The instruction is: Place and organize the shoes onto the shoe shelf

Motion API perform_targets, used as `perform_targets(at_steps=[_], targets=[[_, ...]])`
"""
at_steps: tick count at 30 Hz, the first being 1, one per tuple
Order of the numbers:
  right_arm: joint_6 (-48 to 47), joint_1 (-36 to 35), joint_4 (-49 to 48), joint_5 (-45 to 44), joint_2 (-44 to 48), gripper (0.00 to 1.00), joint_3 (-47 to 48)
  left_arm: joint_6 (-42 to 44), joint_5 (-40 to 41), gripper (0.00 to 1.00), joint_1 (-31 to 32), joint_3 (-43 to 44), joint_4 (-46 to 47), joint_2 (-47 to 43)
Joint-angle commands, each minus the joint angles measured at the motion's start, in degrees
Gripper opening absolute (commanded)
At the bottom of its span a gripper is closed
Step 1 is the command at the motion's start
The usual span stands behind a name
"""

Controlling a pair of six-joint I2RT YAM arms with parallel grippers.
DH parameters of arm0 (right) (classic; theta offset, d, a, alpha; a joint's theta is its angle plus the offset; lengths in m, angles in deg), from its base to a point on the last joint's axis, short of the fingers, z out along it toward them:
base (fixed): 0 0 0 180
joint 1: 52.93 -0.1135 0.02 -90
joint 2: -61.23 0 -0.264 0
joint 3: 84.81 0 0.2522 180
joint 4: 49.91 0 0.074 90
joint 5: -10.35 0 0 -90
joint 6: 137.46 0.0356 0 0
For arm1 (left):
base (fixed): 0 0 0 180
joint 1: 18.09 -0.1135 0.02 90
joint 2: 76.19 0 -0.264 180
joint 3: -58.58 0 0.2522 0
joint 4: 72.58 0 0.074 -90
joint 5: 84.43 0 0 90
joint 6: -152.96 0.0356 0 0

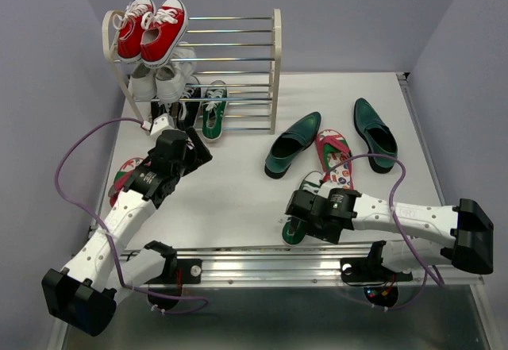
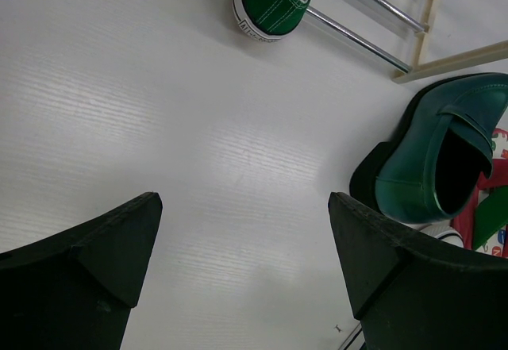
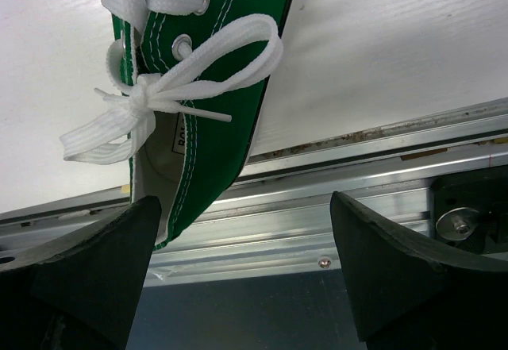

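The shoe shelf (image 1: 275, 64) stands at the back left, and one green sneaker (image 1: 213, 112) lies on its bottom rods. My left gripper (image 1: 198, 148) hovers in front of it, open and empty; in its wrist view the gripper (image 2: 246, 239) is over bare table, with that sneaker's toe (image 2: 274, 1) ahead. My right gripper (image 1: 294, 209) is open over the second green sneaker (image 1: 294, 230) near the front rail. In the right wrist view the gripper (image 3: 242, 239) is open, with the sneaker's heel (image 3: 214, 88) by the left finger. Two dark green loafers (image 1: 292, 145) (image 1: 375, 134) and one flip-flop (image 1: 333, 158) lie to the right. Another flip-flop (image 1: 127, 175) lies partly under my left arm.
Red sneakers (image 1: 151, 28) sit on the top tier, white sneakers (image 1: 159, 80) on the middle tier and a black sneaker (image 1: 190, 100) on the bottom tier. An aluminium rail (image 1: 262, 259) runs along the table's near edge. A loafer (image 2: 444, 151) shows at the right of the left wrist view.
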Motion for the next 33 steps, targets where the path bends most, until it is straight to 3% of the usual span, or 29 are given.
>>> perform_targets(at_steps=[1, 8, 14, 15, 21, 26, 33], targets=[[-0.5, -0.6, -2.9, 1.1, -1.7, 0.93, -1.0, 1.1, 0.1, 0.99, 0.2, -0.7, 1.2, 0.0], [-2.5, -0.6, -8.6, 2.2, -4.4, 0.87, -2.4, 1.1, 0.0, 0.99, 0.2, -0.9, 1.5, 0.0], [-4.0, -0.6, -10.5, 3.1, -8.4, 0.69, -1.3, 1.1, -0.2, 0.99, 0.2, -0.8, 1.4, 0.0], [-4.0, -0.6, -10.5, 3.2, -8.6, 0.57, -1.2, 1.2, 0.0, 0.99, 0.3, -0.9, 1.5, 0.0], [-5.5, -0.6, -9.3, 2.8, -8.7, 0.21, 1.1, 1.1, 0.0, 0.99, 0.2, -1.0, 1.6, 0.1], [-8.3, -0.6, -8.6, 3.9, -8.4, 0.01, 3.0, 1.1, -0.2, 0.99, 0.2, -0.9, 1.7, 0.6], [-15.7, -2.9, -5.0, 3.2, -7.8, 0.01, 7.8, 1.3, -0.2, 0.99, 0.2, -0.8, 1.6, 1.1]])
